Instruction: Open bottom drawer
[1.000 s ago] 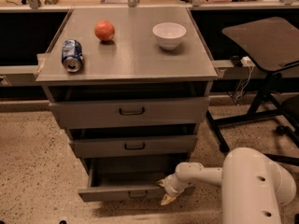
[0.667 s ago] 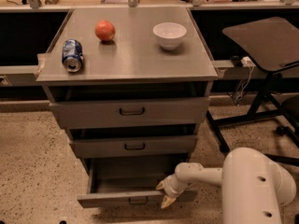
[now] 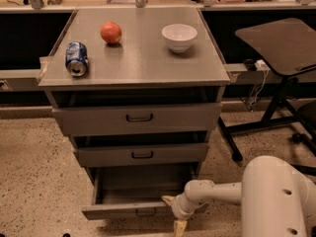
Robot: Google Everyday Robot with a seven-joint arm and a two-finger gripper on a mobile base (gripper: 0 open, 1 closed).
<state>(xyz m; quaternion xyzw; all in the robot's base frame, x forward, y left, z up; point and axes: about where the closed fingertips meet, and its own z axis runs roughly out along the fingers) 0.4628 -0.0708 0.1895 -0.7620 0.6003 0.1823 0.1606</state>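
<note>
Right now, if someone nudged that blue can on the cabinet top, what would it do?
The blue can lies on its side, so a sideways nudge would probably roll it. It sits near a side edge of the cabinet top, so it might fall off. The gripper is low at the bottom drawer, well away.

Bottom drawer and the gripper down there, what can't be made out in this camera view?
1. Bottom drawer: the back of its inside is hidden under the middle drawer.
2. Gripper, at the right end of the bottom drawer's front: whether it holds the front can be made out: its fingers are spread wide, so it doesn't.
3. Robot body: cut off by the bottom and right edges of the camera view.
</note>
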